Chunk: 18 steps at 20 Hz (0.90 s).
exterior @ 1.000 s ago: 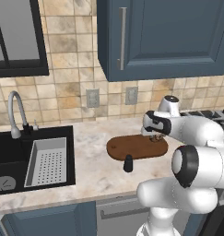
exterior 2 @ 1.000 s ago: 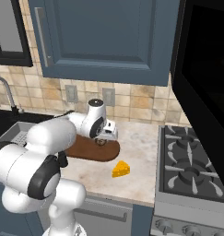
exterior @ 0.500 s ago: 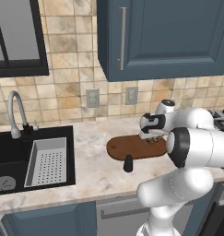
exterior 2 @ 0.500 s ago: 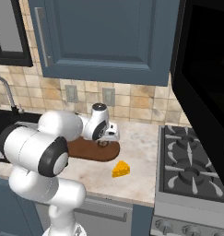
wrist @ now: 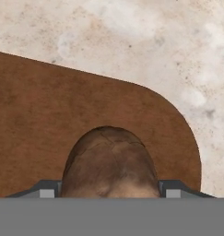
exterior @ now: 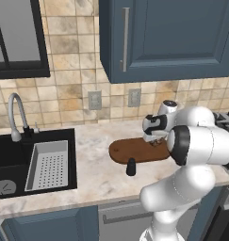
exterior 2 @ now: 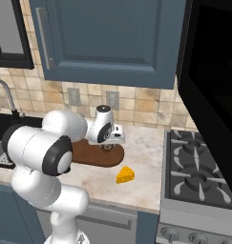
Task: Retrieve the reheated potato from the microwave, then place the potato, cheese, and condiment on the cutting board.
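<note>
The gripper [wrist: 109,196] is pointing down over the right end of the cutting board [exterior: 134,151], with the potato [wrist: 109,162] sitting between its fingers [wrist: 46,189]. In the hand view the two tips are flanking the potato on either side, jaws partly apart and set against the potato's width; the potato is lying low over the board's brown surface, but whether it is resting on the wood or being carried just above it cannot be told.

The cutting board is lying on the desk [exterior: 92,179], roughly midway between the back wall and the front edge, its long axis running left to right. In the hand view its rounded end is curving away toward the speckled desk surface.

The condiment [exterior: 131,166] is standing upright on the desk, just beside the front edge of the board near its left end, off the board. The cheese [exterior 2: 125,175] is sitting on the desk, near the board's right end and toward the front edge, also off the board.

The microwave [exterior 2: 210,90] is showing at the right of the right base view, above the stove [exterior 2: 198,176]. The sink [exterior: 21,164] is occupying the left end of the desk.
</note>
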Tool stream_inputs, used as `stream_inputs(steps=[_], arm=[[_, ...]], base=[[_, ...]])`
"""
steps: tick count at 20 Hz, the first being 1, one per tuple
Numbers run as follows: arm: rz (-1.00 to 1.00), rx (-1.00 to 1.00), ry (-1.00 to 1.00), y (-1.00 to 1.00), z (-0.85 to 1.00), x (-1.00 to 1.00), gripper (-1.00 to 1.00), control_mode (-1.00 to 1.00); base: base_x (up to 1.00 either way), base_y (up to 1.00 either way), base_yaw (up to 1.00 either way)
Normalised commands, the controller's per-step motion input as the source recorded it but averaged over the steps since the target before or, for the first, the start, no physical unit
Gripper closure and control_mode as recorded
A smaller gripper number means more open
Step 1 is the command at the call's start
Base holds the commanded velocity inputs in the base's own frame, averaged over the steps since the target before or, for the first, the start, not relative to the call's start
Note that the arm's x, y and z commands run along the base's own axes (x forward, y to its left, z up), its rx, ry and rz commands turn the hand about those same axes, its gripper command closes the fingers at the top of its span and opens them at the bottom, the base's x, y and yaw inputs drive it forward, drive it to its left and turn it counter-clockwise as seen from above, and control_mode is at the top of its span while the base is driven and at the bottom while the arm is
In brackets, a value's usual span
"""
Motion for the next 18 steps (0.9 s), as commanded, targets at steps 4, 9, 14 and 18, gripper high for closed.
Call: stream_inputs(steps=[4, 9, 14, 18], arm=[[0.04, -0.04, 0.00, 0.00, -0.28, 0.00, 1.00, -1.00], [0.00, -0.03, 0.00, 0.00, -0.32, -0.03, -1.00, -1.00], [0.00, 0.00, 0.00, 0.00, -0.25, -0.03, -1.00, -1.00], [0.00, 0.00, -0.01, 0.00, -0.22, -0.06, -1.00, -1.00]], base=[[0.00, 0.00, 0.00], [0.00, 0.00, 0.00], [0.00, 0.00, 0.00], [0.00, 0.00, 0.00]])
